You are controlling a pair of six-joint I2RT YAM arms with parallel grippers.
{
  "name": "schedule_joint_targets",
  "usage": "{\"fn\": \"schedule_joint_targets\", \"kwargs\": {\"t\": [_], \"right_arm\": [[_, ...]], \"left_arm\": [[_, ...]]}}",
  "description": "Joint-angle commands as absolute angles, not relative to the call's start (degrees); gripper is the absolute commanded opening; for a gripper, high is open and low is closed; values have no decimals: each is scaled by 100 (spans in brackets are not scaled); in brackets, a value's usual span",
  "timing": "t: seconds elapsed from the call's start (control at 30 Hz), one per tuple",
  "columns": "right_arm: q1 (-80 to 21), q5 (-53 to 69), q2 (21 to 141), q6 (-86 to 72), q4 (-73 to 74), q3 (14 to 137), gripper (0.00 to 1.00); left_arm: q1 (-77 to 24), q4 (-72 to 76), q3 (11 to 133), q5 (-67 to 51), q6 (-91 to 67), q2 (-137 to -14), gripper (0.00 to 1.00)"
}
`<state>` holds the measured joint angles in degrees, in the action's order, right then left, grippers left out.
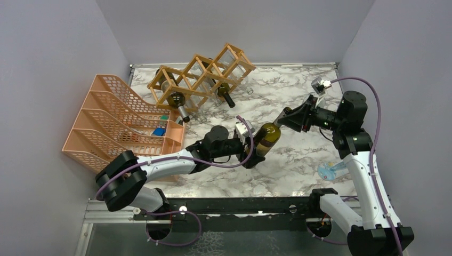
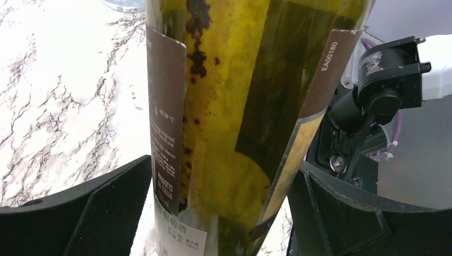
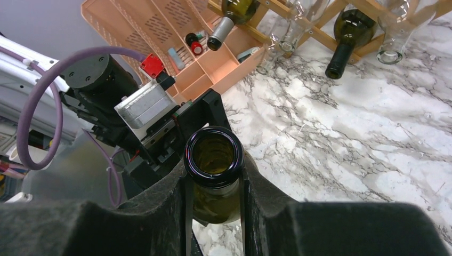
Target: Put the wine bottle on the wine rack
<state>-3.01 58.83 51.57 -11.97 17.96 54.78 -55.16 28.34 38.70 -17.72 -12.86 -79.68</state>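
White marbled counter point(image 1: 298, 160), grey walls around. The dark green glass wine bottle point(image 1: 266, 136) hangs tilted over mid-counter: left hand point(image 1: 250, 149) closing round its labelled body, right hand point(image 3: 213, 184) pinching its open neck. The light tan wooden lattice wine rack point(image 1: 200, 74) sits well apart at the back.

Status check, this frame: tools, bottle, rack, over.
Left tool closing on wine bottle body, right tool on its neck. Bottle tilted, short of wine rack. Other bottles already fill some rack cells.
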Motion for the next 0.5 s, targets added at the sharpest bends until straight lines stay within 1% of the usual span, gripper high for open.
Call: {"fn": "schedule_joint_targets", "kwargs": {"t": [0.0, 0.3, 0.43, 0.47], "right_arm": [[-343, 6550, 4955, -1573, 1230, 5501, 1], [-349, 6685, 4892, -1715, 1116, 5464, 1], [-350, 6763, 4879, -1776, 1101, 5509, 1], [-350, 6801, 4878, -1794, 1095, 5513, 1]], "left_arm": [[-5515, 3247, 3910, -2007, -1312, -8035, 95], [-5519, 3698, 3887, -2357, -1249, -8104, 93], [-5529, 4036, 3812, -2358, -1189, -8114, 91], [-5528, 4112, 3800, -2360, -1188, -8125, 89]]}}
